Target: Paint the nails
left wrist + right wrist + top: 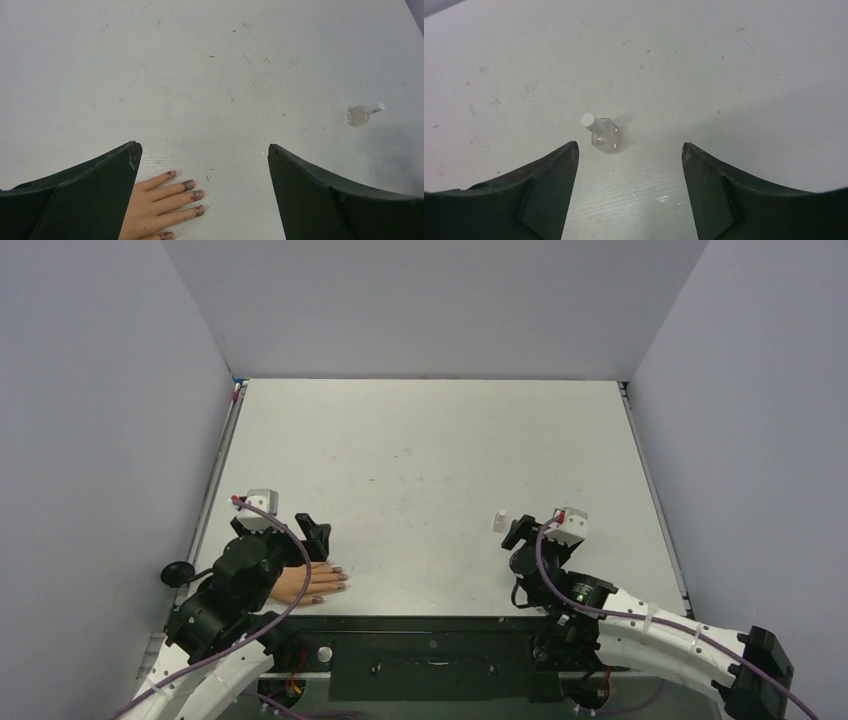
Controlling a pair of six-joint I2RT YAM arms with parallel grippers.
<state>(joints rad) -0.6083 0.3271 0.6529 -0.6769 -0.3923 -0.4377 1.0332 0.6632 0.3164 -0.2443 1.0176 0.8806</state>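
A small peach fake hand [312, 582] lies flat near the table's front left, fingers pointing right. Its nails [189, 185] are dark purplish-brown and smeared. My left gripper [318, 533] is open and empty above the hand; in the left wrist view [201, 150] the hand [150, 210] lies beside the left finger. A tiny clear bottle with a white cap [500, 521] stands at front right. My right gripper [517, 532] is open and empty just right of the bottle; in the right wrist view [628, 148] the bottle [604, 136] sits just ahead of the left fingertip.
The bottle also shows far right in the left wrist view [361, 114]. Grey walls close in the white table [430, 460] on three sides. The table's front edge runs just below the hand. Small flecks mark the surface [663, 199] between my right fingers.
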